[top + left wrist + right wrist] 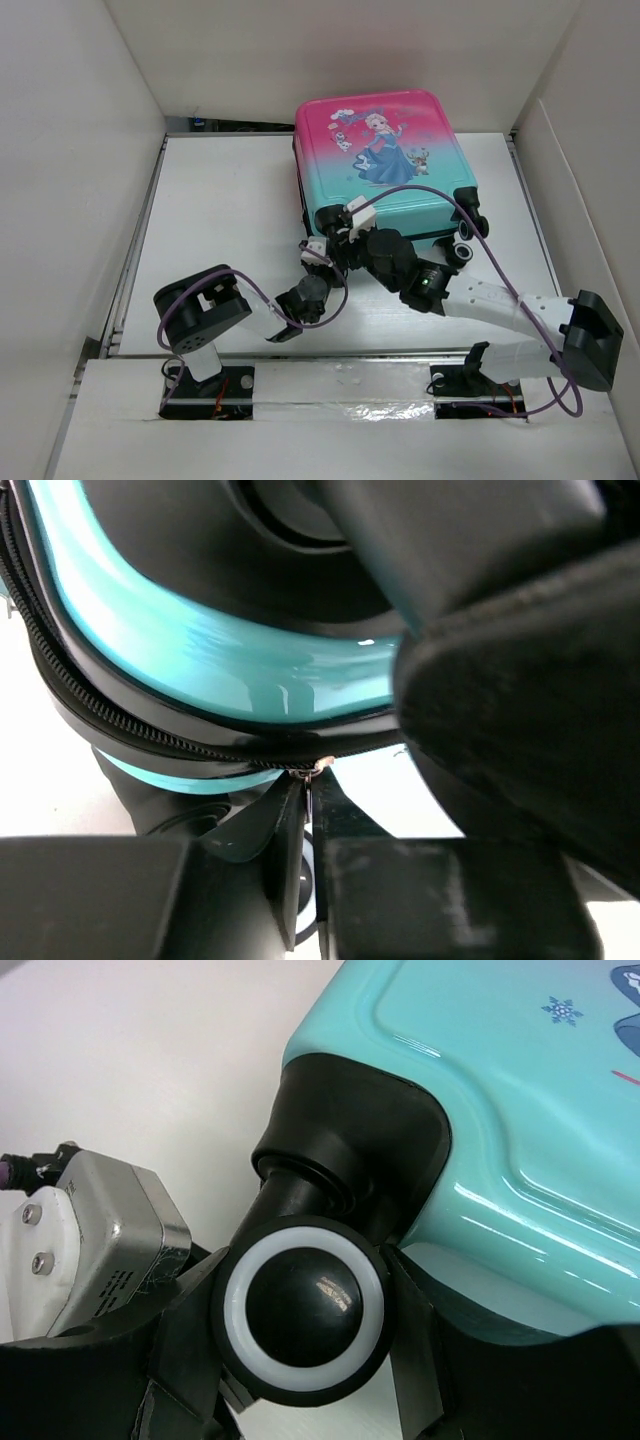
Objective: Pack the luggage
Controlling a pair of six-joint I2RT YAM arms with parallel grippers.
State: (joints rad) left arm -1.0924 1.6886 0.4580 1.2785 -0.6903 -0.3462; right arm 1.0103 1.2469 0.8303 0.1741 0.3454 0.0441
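Note:
The luggage (pixel 385 150) lies flat and closed at the back middle of the table, princess side up. Both grippers are at its near left corner. My left gripper (pixel 318 250) is shut on the small metal zipper pull (pixel 309 778), which hangs from the black zipper (pixel 150 730) under the teal shell (pixel 200 640); the gripper (pixel 310 825) pinches it between its dark fingers. My right gripper (pixel 345 222) has its fingers (pixel 185 1335) pressed on both sides of the black wheel (pixel 303 1310) with a white ring at the teal corner (pixel 480 1110).
The luggage's other near wheel (pixel 463 250) sticks out at the right. White walls (pixel 70 180) enclose the table on the left, back and right. A purple cable (pixel 440 200) arcs over the luggage's near edge. The left gripper's body (pixel 90 1230) sits close beside the wheel.

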